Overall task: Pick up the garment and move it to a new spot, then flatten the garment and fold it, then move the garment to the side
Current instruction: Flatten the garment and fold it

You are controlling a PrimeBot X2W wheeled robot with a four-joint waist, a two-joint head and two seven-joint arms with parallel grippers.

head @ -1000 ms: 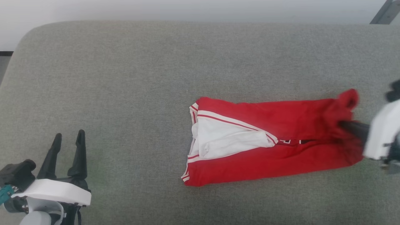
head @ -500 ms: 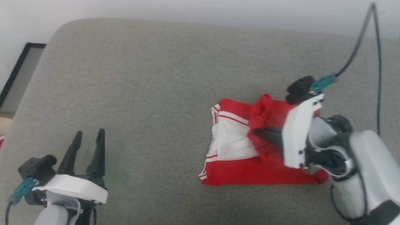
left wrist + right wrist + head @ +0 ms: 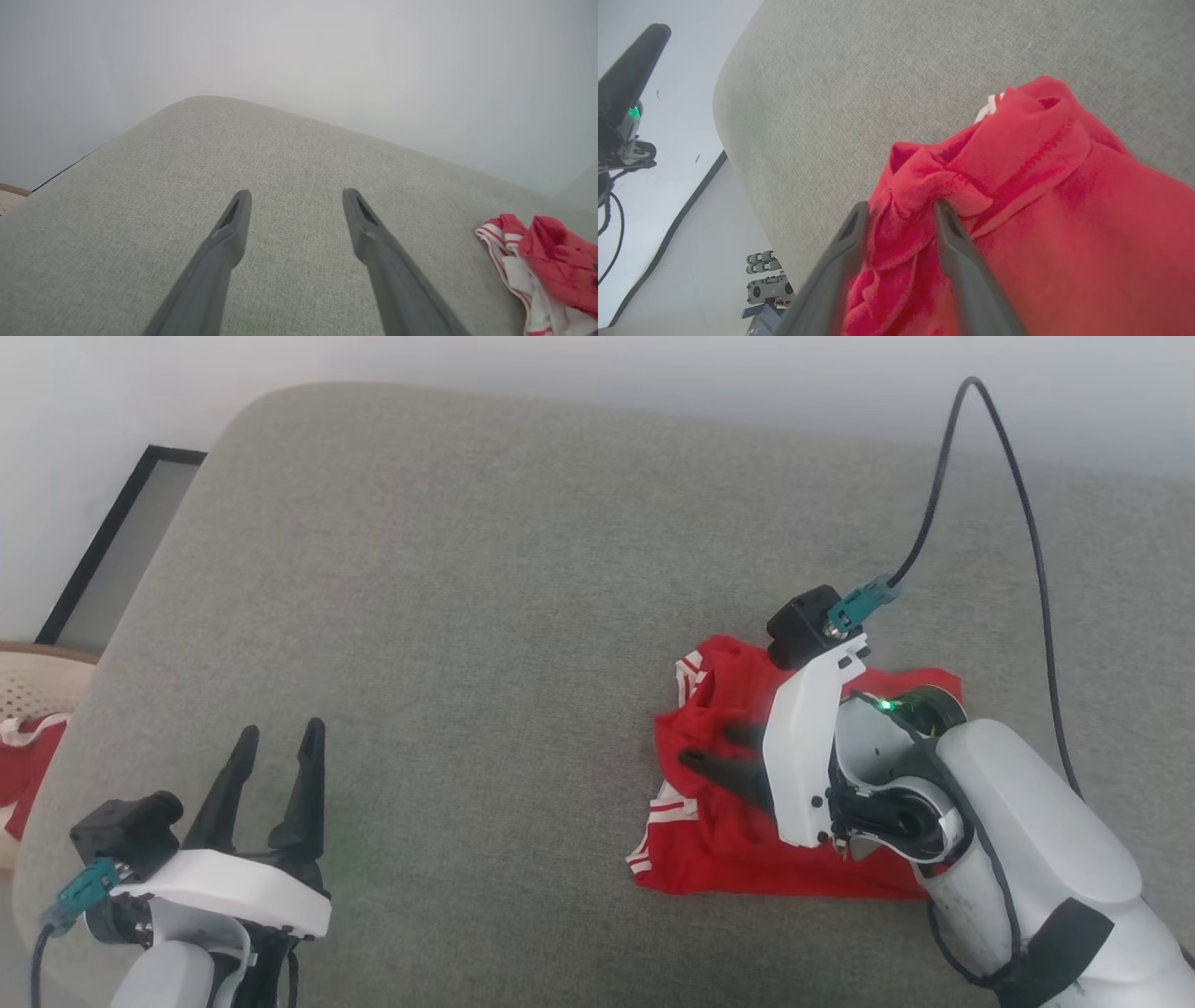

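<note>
Left gripper (image 3: 283, 728): fingers spread wide, pointing forward, empty. Right gripper (image 3: 709, 745): fingers parted, pointing left. Right forearm (image 3: 1018, 821): angled in from lower right.

Garment (image 3: 747, 863): thin red cloth, soft, matt. Cushion (image 3: 467, 569): grey woven fabric, coarse, matt.

Grey upholstered surface (image 3: 467, 569), pale wall (image 3: 560, 364)

The grey fabric-covered desk (image 3: 448, 579), rounded at its far left corner, carries the red garment (image 3: 738, 863), bunched up toward its right side.
</note>
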